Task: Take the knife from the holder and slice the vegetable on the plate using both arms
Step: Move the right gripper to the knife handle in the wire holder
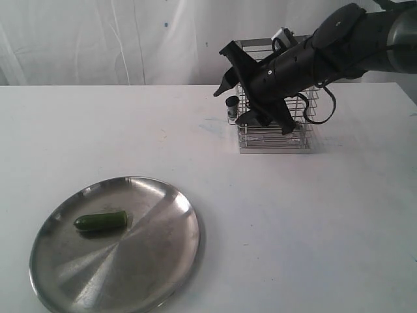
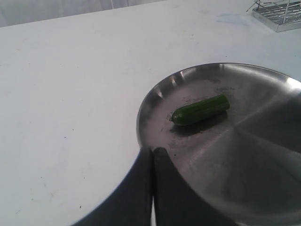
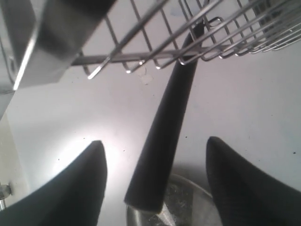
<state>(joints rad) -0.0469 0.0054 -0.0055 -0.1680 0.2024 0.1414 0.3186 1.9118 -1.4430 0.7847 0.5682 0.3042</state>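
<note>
Right hand (image 3: 154,141) wide astride knife (image 3: 176,89) handle jutting from holder (image 1: 273,140), set to grip; left hand (image 2: 153,153) shut near plate (image 2: 139,122) rim, ready to steady vegetable (image 2: 200,109).

Looks like brushed stainless on the plate (image 1: 163,261), satin sheen with streaky glare, nothing mirror-like. Glossy, waxy-smooth dark green skin on the vegetable (image 1: 101,222). Shiny polished wire for the holder (image 1: 270,140), flat steel rim too. Matt black on the knife (image 3: 162,136) handle, smooth, no shine. Plain matt white for the table (image 1: 293,215), faintly scuffed. Black, slightly glossy plastic-looking shell on the right arm (image 1: 293,68).
</note>
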